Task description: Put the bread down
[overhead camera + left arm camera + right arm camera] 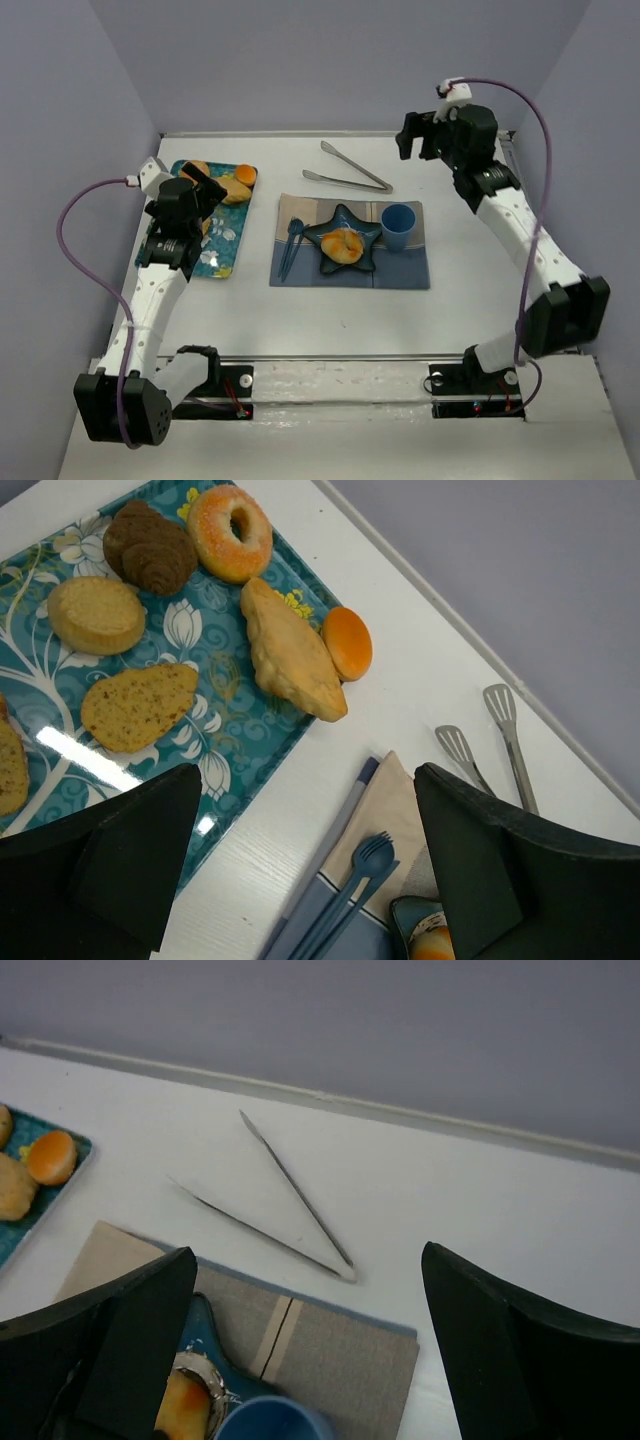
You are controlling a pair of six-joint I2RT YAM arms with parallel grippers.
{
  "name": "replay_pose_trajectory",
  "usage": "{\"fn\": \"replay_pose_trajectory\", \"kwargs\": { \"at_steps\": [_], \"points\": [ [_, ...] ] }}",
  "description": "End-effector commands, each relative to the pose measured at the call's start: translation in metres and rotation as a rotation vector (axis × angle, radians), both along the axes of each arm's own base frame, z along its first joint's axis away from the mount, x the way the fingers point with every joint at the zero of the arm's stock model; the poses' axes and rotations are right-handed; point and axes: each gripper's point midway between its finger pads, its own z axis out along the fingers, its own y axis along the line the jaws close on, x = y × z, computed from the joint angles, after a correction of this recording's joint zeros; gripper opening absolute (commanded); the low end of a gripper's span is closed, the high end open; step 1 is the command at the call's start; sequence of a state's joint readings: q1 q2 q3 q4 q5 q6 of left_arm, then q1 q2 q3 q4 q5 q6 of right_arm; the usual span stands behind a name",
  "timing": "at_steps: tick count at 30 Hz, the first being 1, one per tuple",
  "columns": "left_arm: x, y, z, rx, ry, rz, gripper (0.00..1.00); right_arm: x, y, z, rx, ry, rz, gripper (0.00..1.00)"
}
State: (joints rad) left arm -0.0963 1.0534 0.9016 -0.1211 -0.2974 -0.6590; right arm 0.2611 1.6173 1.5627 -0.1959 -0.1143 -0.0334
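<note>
Top external view: a small, golden-yellow bread bun [343,245] sits on a blue star-shaped plate [350,215]. Beyond the plate, the right gripper [418,138] gapes wide, empty. Likely light, squashy; pinch sides gently.

Cams: one high overhead, two close wrist views.
Both wrists face far wall; all share tongs [298,1193], placemat [400,270].

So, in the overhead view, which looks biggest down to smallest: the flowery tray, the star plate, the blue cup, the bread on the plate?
1. flowery tray
2. star plate
3. blue cup and bread: they look about the same size, too close to rank.
</note>
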Motion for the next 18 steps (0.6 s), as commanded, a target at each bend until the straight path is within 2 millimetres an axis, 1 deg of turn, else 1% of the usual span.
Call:
{"fn": "replay_pose_trajectory", "kwargs": {
  "at_steps": [1,2,4,5,6,7,8,9,10,11,13,16,18],
  "points": [
    [-0.013,0.001,0.007,-0.011,-0.035,0.001,0.99,-0.056,-0.062,-0.022,0.238,0.017,-0.39,1.0],
    [-0.015,0.002,0.006,-0.01,-0.034,0.004,0.99,-0.071,-0.067,-0.028,0.296,0.03,-0.426,1.0],
    [-0.018,0.004,0.006,-0.01,-0.038,0.012,0.99,-0.098,-0.077,-0.041,0.341,0.037,-0.466,1.0],
    [-0.019,0.004,0.005,-0.009,-0.038,0.014,0.99,-0.122,-0.082,-0.049,0.394,0.041,-0.476,1.0],
    [-0.02,0.003,0.005,-0.014,-0.043,0.012,0.99,-0.132,-0.081,-0.054,0.417,0.045,-0.465,1.0],
    [-0.021,0.004,0.004,-0.012,-0.042,0.015,0.99,-0.141,-0.083,-0.056,0.43,0.039,-0.464,1.0],
    [-0.021,0.003,0.004,-0.015,-0.043,0.012,0.99,-0.149,-0.08,-0.055,0.439,0.033,-0.433,1.0],
    [-0.022,0.004,0.004,-0.014,-0.043,0.014,0.99,-0.162,-0.081,-0.046,0.447,0.004,-0.407,1.0],
    [-0.022,0.003,0.005,-0.017,-0.045,0.013,0.99,-0.168,-0.08,-0.049,0.449,0.011,-0.4,1.0],
    [-0.023,0.003,0.004,-0.017,-0.044,0.011,0.99,-0.175,-0.081,-0.043,0.457,-0.001,-0.39,1.0],
    [-0.024,0.003,0.006,-0.026,-0.052,0.011,0.99,-0.18,-0.08,-0.038,0.464,-0.007,-0.373,1.0],
    [-0.023,0.001,0.007,-0.028,-0.051,0.005,0.99,-0.183,-0.076,-0.035,0.453,-0.012,-0.341,1.0],
    [-0.023,0.002,0.008,-0.027,-0.05,0.007,0.99,-0.181,-0.075,-0.038,0.442,0.002,-0.337,1.0]
  ]
}}
